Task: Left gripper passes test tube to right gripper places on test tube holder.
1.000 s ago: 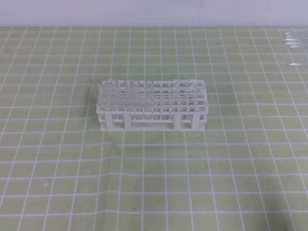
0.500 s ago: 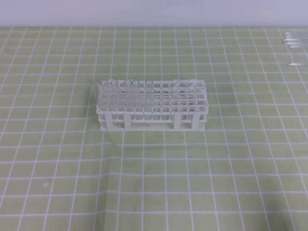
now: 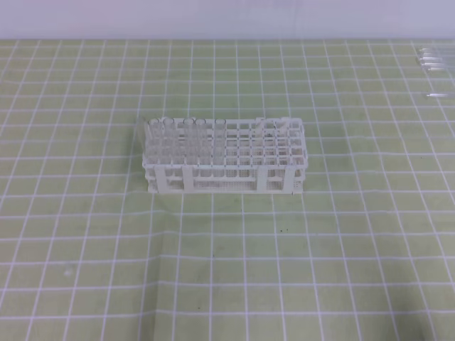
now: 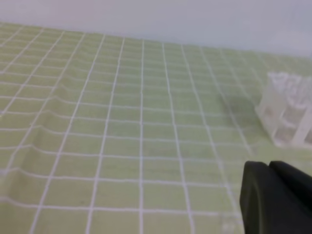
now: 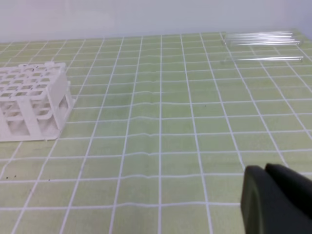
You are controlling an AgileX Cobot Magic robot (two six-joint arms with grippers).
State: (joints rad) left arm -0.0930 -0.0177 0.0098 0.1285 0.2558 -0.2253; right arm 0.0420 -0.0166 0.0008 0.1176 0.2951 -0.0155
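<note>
The white test tube holder (image 3: pixel 226 158) stands mid-table, and clear tubes (image 3: pixel 178 142) fill its left columns. Several loose clear test tubes (image 3: pixel 434 60) lie flat at the far right edge; in the right wrist view they (image 5: pixel 261 39) lie far ahead. Neither gripper shows in the exterior high view. In the left wrist view my left gripper (image 4: pixel 269 165) is a black block at the bottom right, jaws together and empty, with the holder (image 4: pixel 287 114) ahead to the right. My right gripper (image 5: pixel 265 169) is likewise shut and empty, with the holder (image 5: pixel 31 100) far to its left.
A green cloth with a white grid (image 3: pixel 227 270) covers the table and is slightly wrinkled (image 4: pixel 44 131). A pale wall (image 3: pixel 227 18) runs along the far edge.
</note>
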